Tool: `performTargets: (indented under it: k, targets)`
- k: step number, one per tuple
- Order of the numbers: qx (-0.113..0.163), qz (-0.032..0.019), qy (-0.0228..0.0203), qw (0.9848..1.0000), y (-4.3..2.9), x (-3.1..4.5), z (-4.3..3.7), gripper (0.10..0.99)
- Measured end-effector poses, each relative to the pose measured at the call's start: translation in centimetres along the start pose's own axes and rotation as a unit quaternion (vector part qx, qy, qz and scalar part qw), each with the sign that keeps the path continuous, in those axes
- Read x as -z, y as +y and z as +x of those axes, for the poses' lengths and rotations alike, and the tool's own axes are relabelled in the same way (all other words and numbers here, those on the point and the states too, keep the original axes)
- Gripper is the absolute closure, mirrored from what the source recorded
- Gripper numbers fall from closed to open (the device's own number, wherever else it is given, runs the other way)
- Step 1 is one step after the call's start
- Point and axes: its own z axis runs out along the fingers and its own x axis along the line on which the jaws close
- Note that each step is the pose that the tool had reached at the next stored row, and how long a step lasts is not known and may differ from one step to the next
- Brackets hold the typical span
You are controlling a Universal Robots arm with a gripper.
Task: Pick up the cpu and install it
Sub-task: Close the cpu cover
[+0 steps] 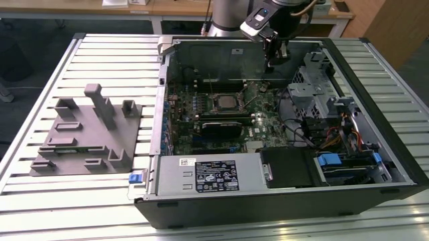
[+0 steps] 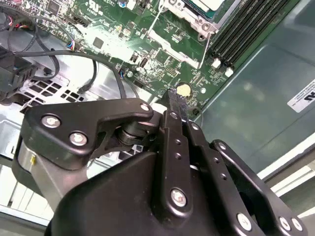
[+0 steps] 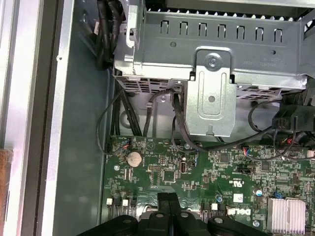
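The cpu [image 1: 224, 103] lies flat with its pale silvery top up, inside the dark metal-rimmed socket frame [image 1: 212, 96] at the middle of the green motherboard in the open computer case. In the second wrist view a corner of the cpu [image 2: 209, 4] shows inside the socket frame [image 2: 194, 20]. My gripper [image 1: 274, 62] hangs above the board's far part, toward the exterior view's right of the socket and apart from it. Both wrist views show its black fingers pressed together, gripper [image 2: 176, 94] and gripper [image 3: 167, 197], with nothing seen between them.
A grey plastic block with upright posts [image 1: 87, 130] stands on the slatted table at the exterior view's left. Inside the case are a metal drive cage [image 1: 315, 85] [image 3: 211, 49], loose cables [image 3: 147, 113], a coin cell [image 3: 134, 158] and the power supply [image 1: 208, 173].
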Motion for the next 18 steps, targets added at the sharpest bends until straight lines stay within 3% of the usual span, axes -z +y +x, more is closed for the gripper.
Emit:
performTargets:
  k: [5,18]
  targets:
    - [0.0,0.0006,0.0,1.0,-0.03,-0.33,-0.19,0.98]
    - [0.0,0.0018,0.0001,1.0,-0.03,-0.34,-0.19,0.98]
